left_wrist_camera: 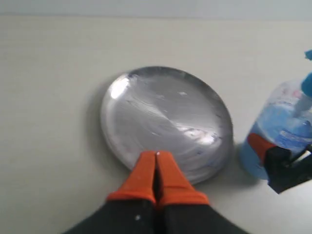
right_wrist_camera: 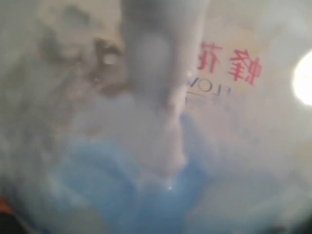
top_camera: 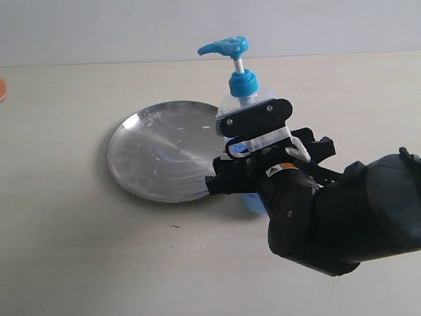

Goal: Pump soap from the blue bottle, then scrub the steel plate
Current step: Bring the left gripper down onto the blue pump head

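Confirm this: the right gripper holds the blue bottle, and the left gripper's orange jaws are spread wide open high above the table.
Not quite: the left wrist view shows the orange jaws of the left gripper shut together, not spread open. They are high above the table, and the right gripper holds the blue bottle.

Blue bottle (top_camera: 243,85): bright blue pump and collar, pale blue soap (left_wrist_camera: 273,129). Steel plate (top_camera: 161,148): shiny grey, whitish streaks. Left end effector (left_wrist_camera: 156,158): orange fingers (left_wrist_camera: 144,178). Table (top_camera: 79,250): beige.
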